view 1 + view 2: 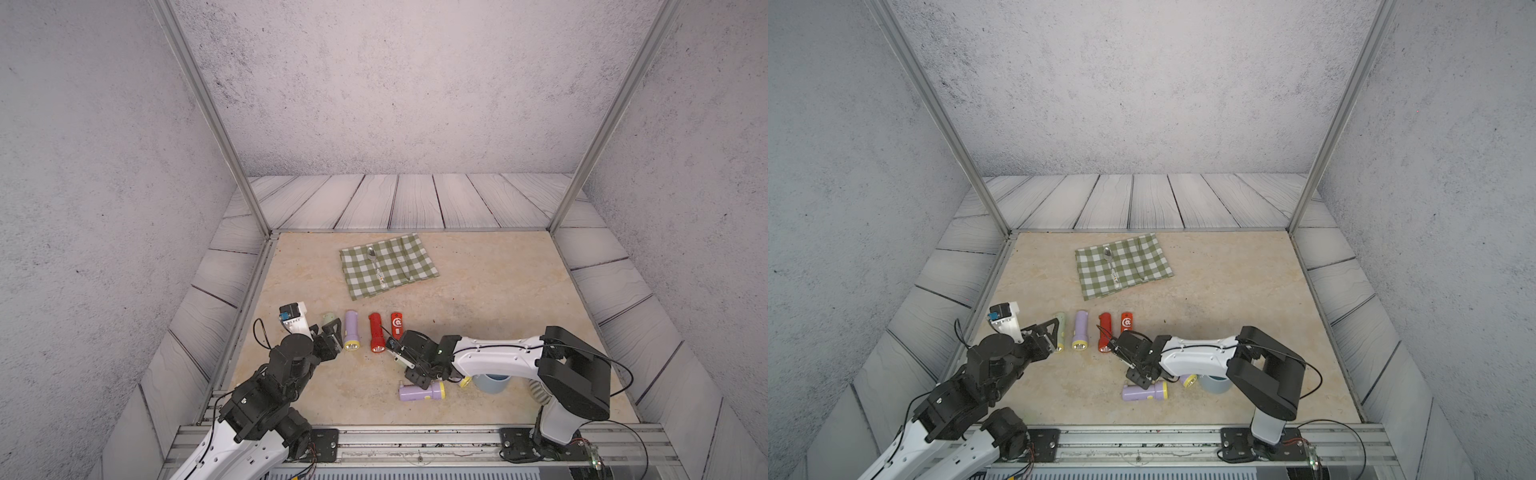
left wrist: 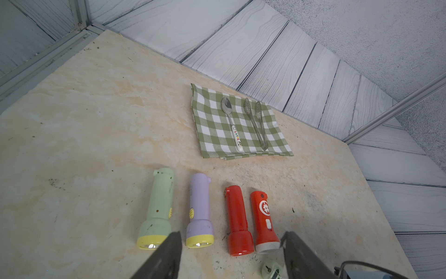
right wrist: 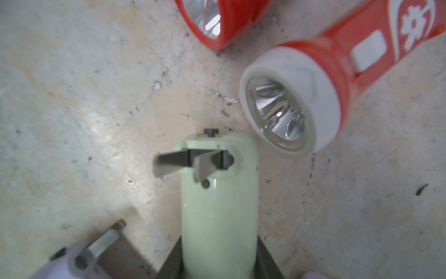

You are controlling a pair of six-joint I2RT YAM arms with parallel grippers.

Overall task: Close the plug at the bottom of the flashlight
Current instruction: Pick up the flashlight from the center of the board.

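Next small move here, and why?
Probably swing the open left gripper over to the plug prongs and press them flat: they stick out from the end of the held green flashlight, which the right gripper clamps; the left holds nothing.

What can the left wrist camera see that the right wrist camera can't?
Only the left wrist view shows the checked cloth with its spoon and tongs, plus the green flashlight and purple flashlight lying in the row. Only the right wrist view shows metal plug prongs sticking out of a second green flashlight. Both show the plain red flashlight, the white-rimmed red flashlight and the table.
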